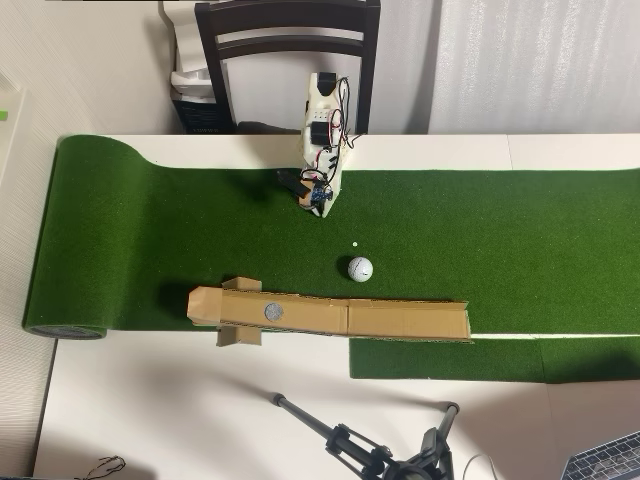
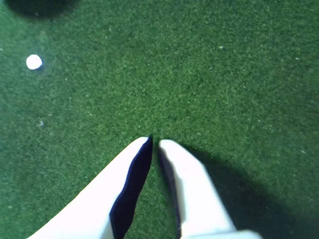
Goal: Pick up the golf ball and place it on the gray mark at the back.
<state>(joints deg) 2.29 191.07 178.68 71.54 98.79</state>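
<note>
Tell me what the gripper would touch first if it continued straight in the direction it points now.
Probably only the green mat. In the wrist view the gripper is shut, and bare turf lies ahead of its fingers. The small white dot sits far to the left, off that line. Depth is unclear.

text: none legible | golf ball (image 1: 360, 268): faint dark print, too small to read | labels, numbers, signs: none readable

White robot arm with loose wiring

The arm (image 1: 322, 135) has white plastic shells, black motors, red and black cables and a small blue part; the gripper (image 2: 154, 144) has two tapered white fingers.
</note>
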